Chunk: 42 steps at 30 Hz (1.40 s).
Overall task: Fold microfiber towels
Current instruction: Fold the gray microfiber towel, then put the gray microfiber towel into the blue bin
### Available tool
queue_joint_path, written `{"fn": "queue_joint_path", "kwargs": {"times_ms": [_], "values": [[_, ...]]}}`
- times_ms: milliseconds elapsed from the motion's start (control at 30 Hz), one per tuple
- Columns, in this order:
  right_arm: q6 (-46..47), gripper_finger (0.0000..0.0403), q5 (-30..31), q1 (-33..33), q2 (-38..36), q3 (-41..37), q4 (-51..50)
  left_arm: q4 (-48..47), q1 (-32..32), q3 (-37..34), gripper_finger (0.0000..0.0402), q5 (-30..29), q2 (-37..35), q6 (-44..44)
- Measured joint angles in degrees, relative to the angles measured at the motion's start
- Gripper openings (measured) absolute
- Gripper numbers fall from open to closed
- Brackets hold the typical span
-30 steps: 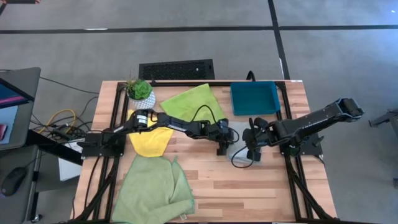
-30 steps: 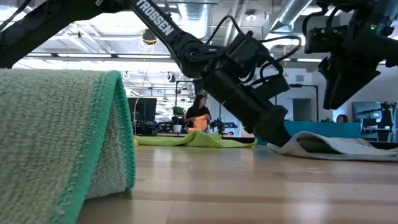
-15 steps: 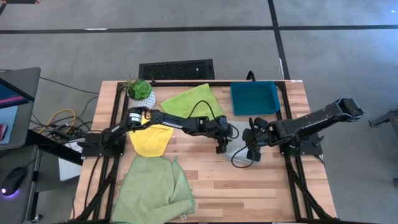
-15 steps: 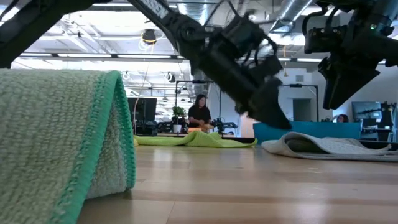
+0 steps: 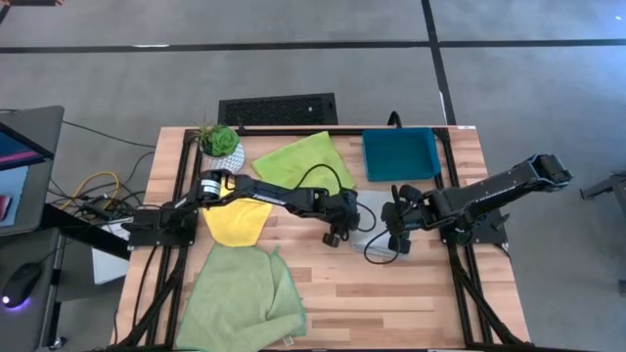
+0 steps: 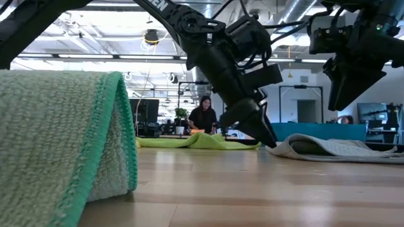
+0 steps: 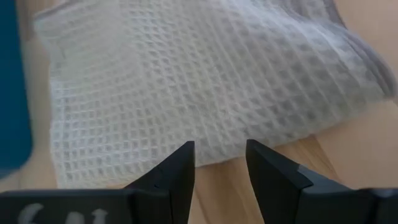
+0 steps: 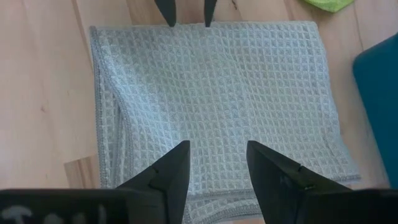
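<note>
The grey waffle-weave towel (image 8: 217, 93) lies folded and flat on the wood between my two grippers, mostly hidden under them in the high view (image 5: 368, 241). My left gripper (image 7: 221, 155) hovers open just over the towel's left edge, slanting down, with nothing between its fingers (image 5: 333, 238). My right gripper (image 8: 217, 162) hangs open above the towel's right part (image 5: 393, 233). The yellow towel (image 5: 237, 222), the lime green towel (image 5: 298, 156) and the larger pale green towel (image 5: 240, 298) lie on the table's left half.
A teal tray (image 5: 401, 154) sits at the far right of the table, next to the grey towel. A small potted plant (image 5: 222, 144) stands at the far left. In the low view the pale green towel's fold (image 6: 69, 145) fills the near left. Bare wood (image 5: 391, 303) lies at the near right.
My left gripper has risen off the grey towel's left edge, drawn back toward the table's left, and rolled about its own axis. Its fingers stay open. The grey towel stays flat where it was.
</note>
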Motion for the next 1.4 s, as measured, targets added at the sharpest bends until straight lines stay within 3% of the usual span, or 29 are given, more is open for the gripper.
{"fn": "queue_joint_path", "kwargs": {"times_ms": [267,767,1100,1200,1400], "values": [[0.0,0.0182,0.0,0.0,0.0,0.0,0.0,-2.1,0.0,0.0,0.0138,-0.2,0.0,6.6],[0.0,0.0182,0.0,0.0,0.0,0.0,0.3,7.8,-0.6,-0.2,0.0137,-0.7,3.6,12.5],[0.0,0.0182,0.0,0.0,0.0,0.0,0.0,8.7,-0.8,-0.2,0.0135,0.2,3.8,16.2],[0.0,0.0182,0.0,-0.1,0.0,0.0,0.0,8.6,-0.8,-0.3,0.0111,0.3,3.9,16.6],[0.0,0.0182,0.0,-0.1,0.0,0.0,0.0,8.9,-0.9,-0.3,0.0018,0.3,4.0,17.8]]}}
